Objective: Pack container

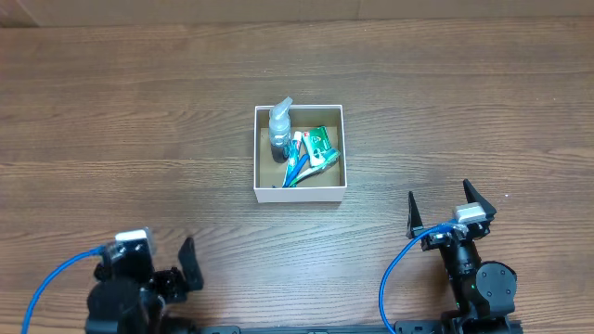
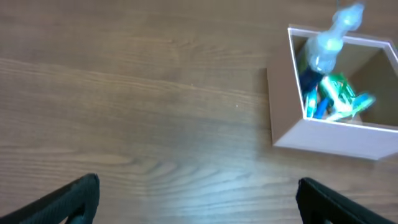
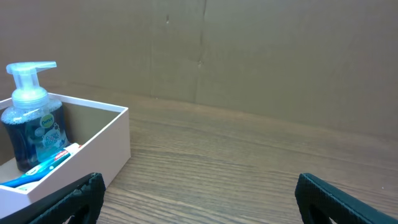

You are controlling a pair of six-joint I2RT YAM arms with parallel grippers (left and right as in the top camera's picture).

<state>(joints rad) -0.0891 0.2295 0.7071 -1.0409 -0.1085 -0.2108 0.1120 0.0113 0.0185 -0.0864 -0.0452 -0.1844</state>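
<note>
The container (image 1: 299, 194), a small square box with white walls and a brown floor, sits at the table's middle. Inside it are a blue pump bottle (image 1: 279, 130), a green packet (image 1: 320, 146) and a blue toothbrush (image 1: 295, 165). The box also shows in the left wrist view (image 2: 329, 137) and the right wrist view (image 3: 93, 149), with the pump bottle (image 3: 32, 127) upright in it. My left gripper (image 1: 172, 264) is open and empty at the front left, far from the box. My right gripper (image 1: 447, 206) is open and empty at the front right.
The wooden table (image 1: 139, 121) runs across the whole view. A brown cardboard wall (image 3: 249, 56) stands behind the table's far edge. Blue cables (image 1: 390, 278) trail from both arms near the front edge.
</note>
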